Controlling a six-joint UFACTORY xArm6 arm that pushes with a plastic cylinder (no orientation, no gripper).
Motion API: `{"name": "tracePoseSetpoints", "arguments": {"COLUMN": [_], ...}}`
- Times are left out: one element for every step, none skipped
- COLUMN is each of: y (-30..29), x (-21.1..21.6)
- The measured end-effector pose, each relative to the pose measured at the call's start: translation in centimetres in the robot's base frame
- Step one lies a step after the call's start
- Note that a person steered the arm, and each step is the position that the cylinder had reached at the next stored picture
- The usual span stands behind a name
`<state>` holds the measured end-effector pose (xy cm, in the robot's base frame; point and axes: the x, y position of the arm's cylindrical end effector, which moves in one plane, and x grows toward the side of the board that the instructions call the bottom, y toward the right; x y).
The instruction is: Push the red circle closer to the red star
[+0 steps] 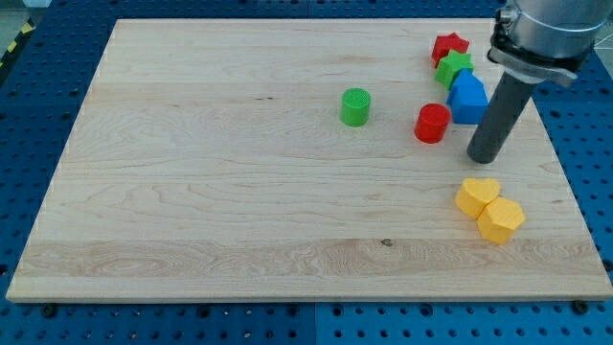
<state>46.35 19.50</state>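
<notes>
The red circle (pixel 432 123) sits at the view's upper right on the wooden board. The red star (pixel 449 47) lies above it near the board's top edge, with a green star (pixel 454 68) and a blue block (pixel 467 98) between them on the right. My tip (pixel 482 157) rests on the board to the right of and slightly below the red circle, a short gap apart from it, just under the blue block.
A green circle (pixel 355 106) stands left of the red circle. A yellow heart (pixel 477 195) and a yellow hexagon (pixel 500 220) lie touching below my tip. The wooden board (pixel 239 192) lies on a blue perforated table.
</notes>
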Motion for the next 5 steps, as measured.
{"name": "tracePoseSetpoints", "arguments": {"y": [-2.1, -4.1, -5.2, -5.3, -5.4], "x": [0.1, -0.4, -3.2, -5.7, -8.1]}}
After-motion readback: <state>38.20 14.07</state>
